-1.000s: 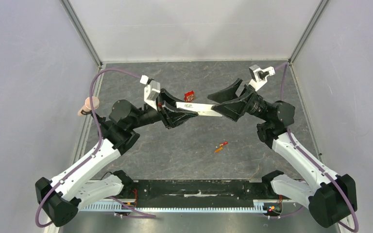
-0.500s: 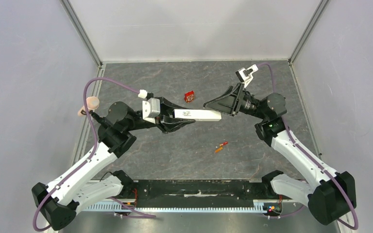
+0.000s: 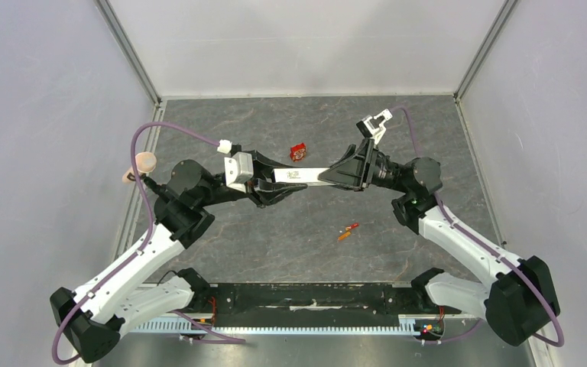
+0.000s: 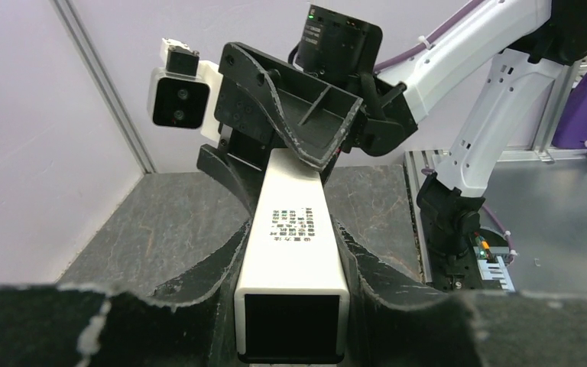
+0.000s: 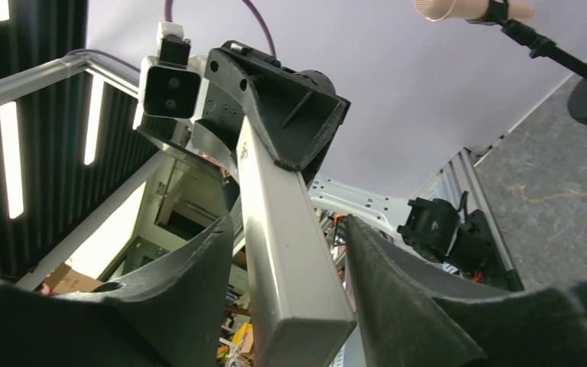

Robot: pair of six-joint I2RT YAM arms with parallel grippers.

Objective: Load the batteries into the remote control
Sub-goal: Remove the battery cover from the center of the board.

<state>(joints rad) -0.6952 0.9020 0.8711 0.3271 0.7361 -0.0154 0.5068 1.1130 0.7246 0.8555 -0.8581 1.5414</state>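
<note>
Top view: the remote control [image 3: 306, 177] sits a bit above the middle of the frame, lying roughly level and lifted off the table [image 3: 260, 237], bridged between the two arms. The left gripper [image 3: 279, 186] has it properly. In the left wrist view the jaws are about a third open and snug against both long sides of the white bar, the dark end faces the camera, and a small block of printed text shows on the upper face. The right gripper [image 3: 336, 176] comes in from the right and straddles the other end. In the right wrist view the bar runs up between its two black fingers [image 5: 199, 275], but honestly I can't tell whether they're squeezing it or just sitting around it; the jaws are fairly wide. The batteries [image 3: 347, 231] lie on the table right of centre in the lower half of the frame, just beside each other and well apart from the remote. A small red box [image 3: 298, 151] sits on the table just above the remote.
</note>
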